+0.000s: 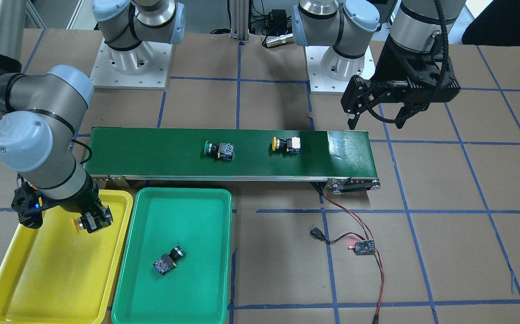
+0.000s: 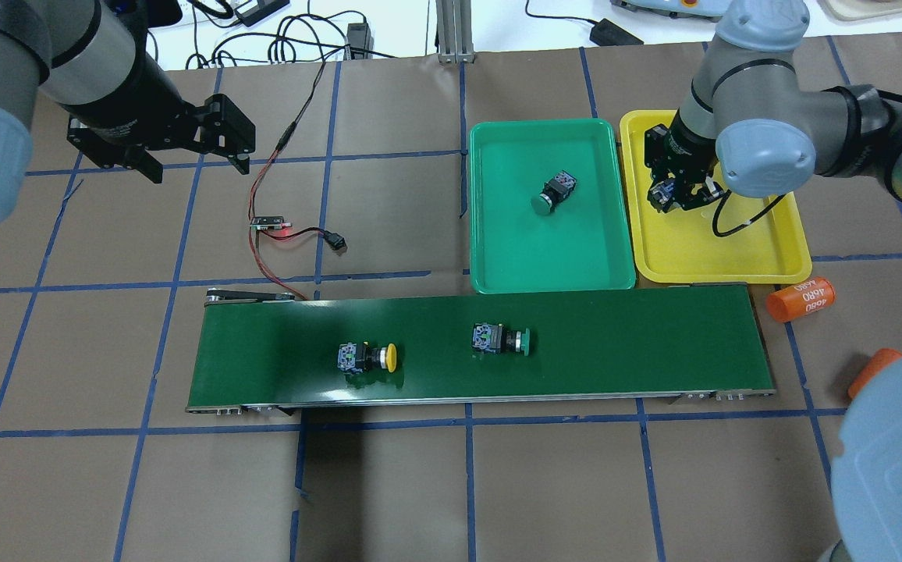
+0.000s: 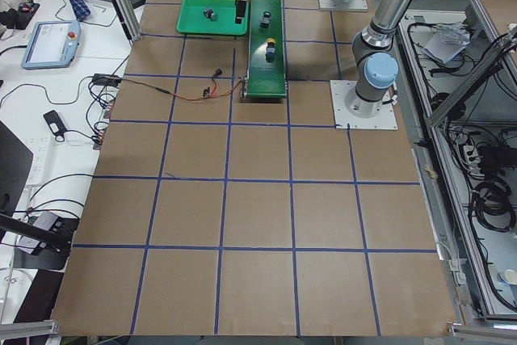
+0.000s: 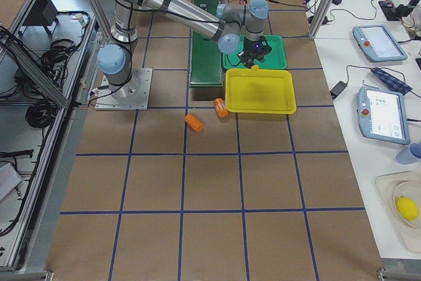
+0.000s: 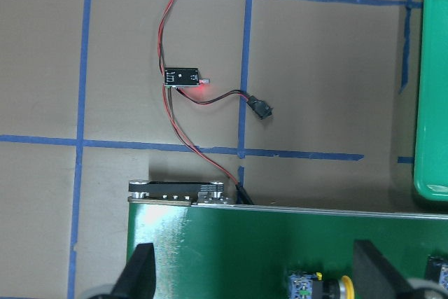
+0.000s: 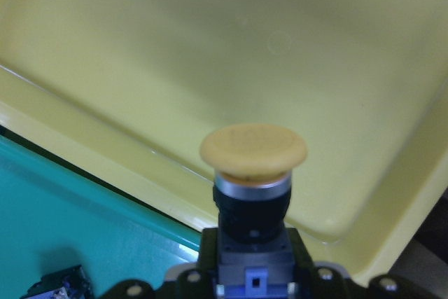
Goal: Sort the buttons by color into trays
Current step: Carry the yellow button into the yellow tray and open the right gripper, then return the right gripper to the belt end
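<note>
Held yellow button (image 6: 253,152) over yellow tray (image 1: 39,279); green button (image 1: 169,261) in green tray (image 1: 197,216) (two unsorted).

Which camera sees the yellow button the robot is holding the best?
The right wrist view: the held yellow button fills the middle, cap and black body clear, above the yellow tray. The front-facing view shows a small yellow cap at the right gripper; overhead, the gripper mostly hides it; side views are too far.

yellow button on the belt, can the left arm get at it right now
Probably yes. The left gripper hangs open and empty near the end of the conveyor belt, nothing lies over the yellow button there, and the belt's green button lies well apart.
</note>
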Action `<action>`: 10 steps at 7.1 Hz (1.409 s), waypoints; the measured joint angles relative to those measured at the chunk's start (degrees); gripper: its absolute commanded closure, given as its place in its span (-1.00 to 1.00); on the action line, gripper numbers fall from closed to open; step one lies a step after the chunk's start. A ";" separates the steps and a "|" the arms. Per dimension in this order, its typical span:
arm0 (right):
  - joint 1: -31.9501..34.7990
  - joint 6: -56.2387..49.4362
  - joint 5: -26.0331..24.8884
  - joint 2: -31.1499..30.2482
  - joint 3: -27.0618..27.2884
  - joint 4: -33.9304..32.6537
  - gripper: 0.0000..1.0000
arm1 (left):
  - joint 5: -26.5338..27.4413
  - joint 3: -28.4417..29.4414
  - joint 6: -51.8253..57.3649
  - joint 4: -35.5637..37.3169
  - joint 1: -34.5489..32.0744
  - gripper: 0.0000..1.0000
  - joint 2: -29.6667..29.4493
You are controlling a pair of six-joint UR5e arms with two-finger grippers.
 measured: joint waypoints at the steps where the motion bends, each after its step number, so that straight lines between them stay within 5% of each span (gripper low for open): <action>1: -0.08 -0.06 -0.04 0.64 -0.26 0.05 -1.00 | 0.13 -0.03 0.15 0.01 0.02 -1.00 0.00; 5: 0.13 0.76 -0.51 -0.95 0.03 3.39 -1.00 | 0.06 -0.03 0.20 0.15 0.36 -1.00 -0.07; 10: 6.38 16.35 0.22 -16.15 8.85 17.45 -1.00 | -0.06 0.03 0.20 0.22 0.64 -1.00 -0.08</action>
